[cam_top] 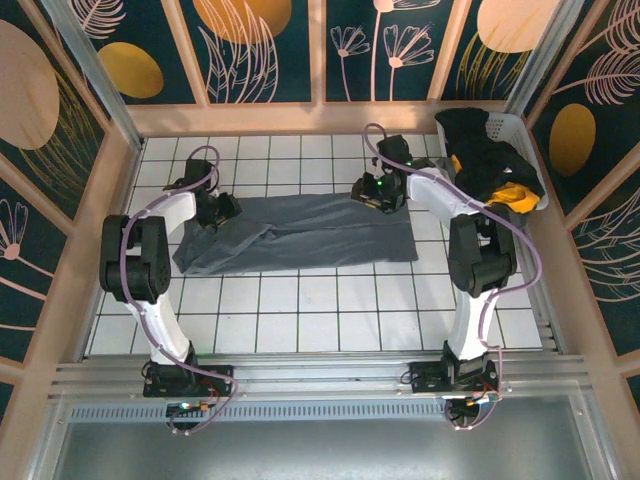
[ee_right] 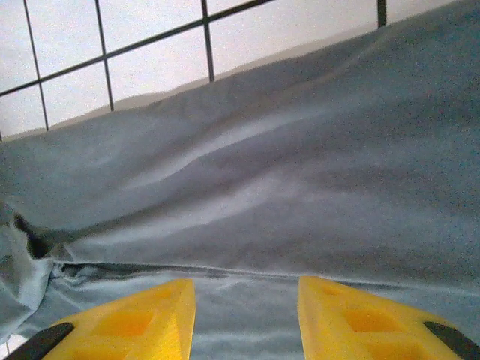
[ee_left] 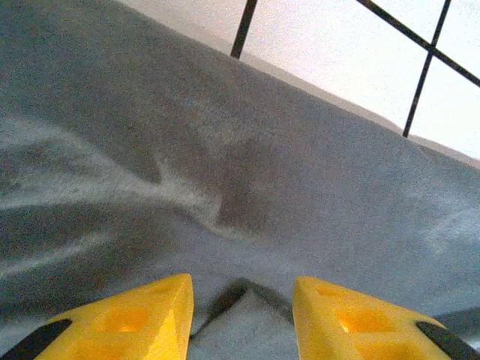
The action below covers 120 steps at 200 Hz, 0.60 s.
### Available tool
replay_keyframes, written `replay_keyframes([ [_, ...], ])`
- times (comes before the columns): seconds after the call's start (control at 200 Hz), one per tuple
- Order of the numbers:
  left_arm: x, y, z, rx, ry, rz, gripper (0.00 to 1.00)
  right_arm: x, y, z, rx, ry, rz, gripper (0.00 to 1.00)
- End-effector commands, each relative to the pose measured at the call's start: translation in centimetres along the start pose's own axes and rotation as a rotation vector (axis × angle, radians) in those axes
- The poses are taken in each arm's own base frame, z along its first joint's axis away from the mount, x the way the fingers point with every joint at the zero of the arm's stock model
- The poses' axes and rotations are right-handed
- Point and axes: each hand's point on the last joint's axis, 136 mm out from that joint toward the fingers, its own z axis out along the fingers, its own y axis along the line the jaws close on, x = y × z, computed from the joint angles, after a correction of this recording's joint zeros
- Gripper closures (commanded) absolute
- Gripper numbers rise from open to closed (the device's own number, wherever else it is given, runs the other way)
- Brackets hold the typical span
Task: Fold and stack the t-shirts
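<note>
A slate-grey t-shirt lies as a long band across the white tiled table. My left gripper hovers over its left end. In the left wrist view the yellow fingers of that gripper stand apart over the grey cloth, with a small fold edge between them and nothing pinched. My right gripper is at the shirt's far right edge. Its jaws are open above a hem line in the grey cloth. A black t-shirt and an orange-yellow t-shirt sit in the basket.
The white plastic laundry basket stands at the far right corner, just beyond the right arm. Bare tiles stretch between the shirt and the arm bases. Patterned walls close in the table on three sides.
</note>
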Motion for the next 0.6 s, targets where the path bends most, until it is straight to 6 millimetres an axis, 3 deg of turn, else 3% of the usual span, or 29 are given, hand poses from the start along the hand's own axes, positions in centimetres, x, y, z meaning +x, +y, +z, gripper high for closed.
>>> replay_keyframes([
  [0.0,0.1,0.1,1.2,0.028,0.013,0.101,0.61,0.4,0.7,-0.8,-0.036,-0.003,0.003,0.59],
  [0.265,2.4,0.2,1.6,0.03,0.059,0.103,0.61,0.6,0.5,-0.6,-0.029,-0.001,0.026,0.59],
  [0.596,2.7,-1.4,1.0,0.033,0.033,0.119,0.64,0.8,0.2,0.2,-0.028,0.018,0.033,0.59],
])
